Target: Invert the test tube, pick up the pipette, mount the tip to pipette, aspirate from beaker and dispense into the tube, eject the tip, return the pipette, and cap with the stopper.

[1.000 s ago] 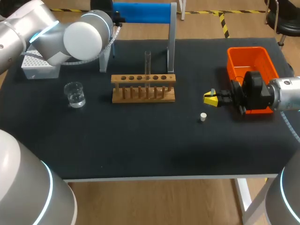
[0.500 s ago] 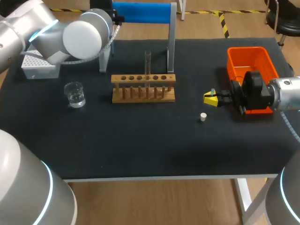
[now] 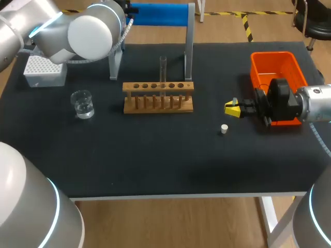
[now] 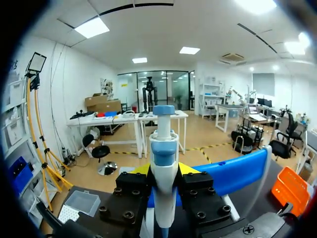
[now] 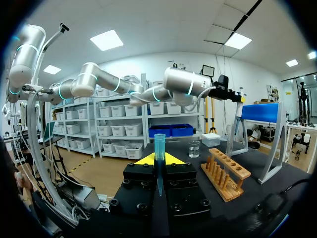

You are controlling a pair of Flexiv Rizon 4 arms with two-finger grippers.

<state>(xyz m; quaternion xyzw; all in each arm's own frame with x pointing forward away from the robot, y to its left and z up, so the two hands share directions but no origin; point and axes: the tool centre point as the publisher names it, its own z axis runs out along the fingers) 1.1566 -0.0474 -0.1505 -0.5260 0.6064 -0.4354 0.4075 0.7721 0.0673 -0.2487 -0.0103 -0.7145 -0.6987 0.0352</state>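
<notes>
The pipette [image 4: 163, 163] between the left fingers [image 4: 140, 169] is smooth plastic, white and blue, a bit shiny. The tip [image 5: 159, 148] between the right fingers [image 5: 143, 159] is see-through blue plastic. Ahead of the right fingers, the rack [image 5: 227, 172] is plain wood (pale, not shiny) and the beaker [image 5: 193, 148] looks like clear glass. The surface [image 3: 155, 155] is black and matt. Behind the right fingers, the bin [image 3: 274, 58] is bright orange plastic.

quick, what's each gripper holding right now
left gripper: shut on the pipette
right gripper: shut on the blue pipette tip
</notes>
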